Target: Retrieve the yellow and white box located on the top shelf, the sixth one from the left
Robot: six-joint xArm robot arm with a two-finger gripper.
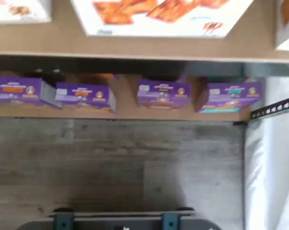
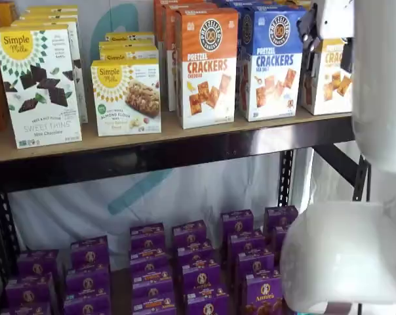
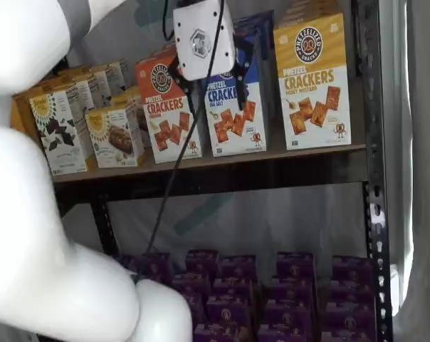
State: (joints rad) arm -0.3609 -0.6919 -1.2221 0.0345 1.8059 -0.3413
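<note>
The yellow and white box [image 3: 312, 85] stands upright at the right end of the top shelf [image 3: 222, 162], next to the black upright. In a shelf view the box [image 2: 328, 75] is partly hidden behind my gripper [image 2: 329, 62]. My gripper [image 3: 215, 100] hangs in front of the shelf at box height, apart from the boxes, its white body above two black fingers. A plain gap shows between the fingers, and nothing is in them. The wrist view shows a white box front with orange crackers [image 1: 159, 17] on the shelf board [image 1: 135, 45]; I cannot tell which box it is.
An orange cheddar box [image 2: 207, 65] and a blue box [image 2: 271, 62] stand left of the yellow one, with Simple Mills boxes [image 2: 40, 82] further left. Purple boxes [image 2: 185, 262] fill the lower shelf. The white arm [image 2: 375, 197] and a cable [image 3: 169, 178] hang before the shelves.
</note>
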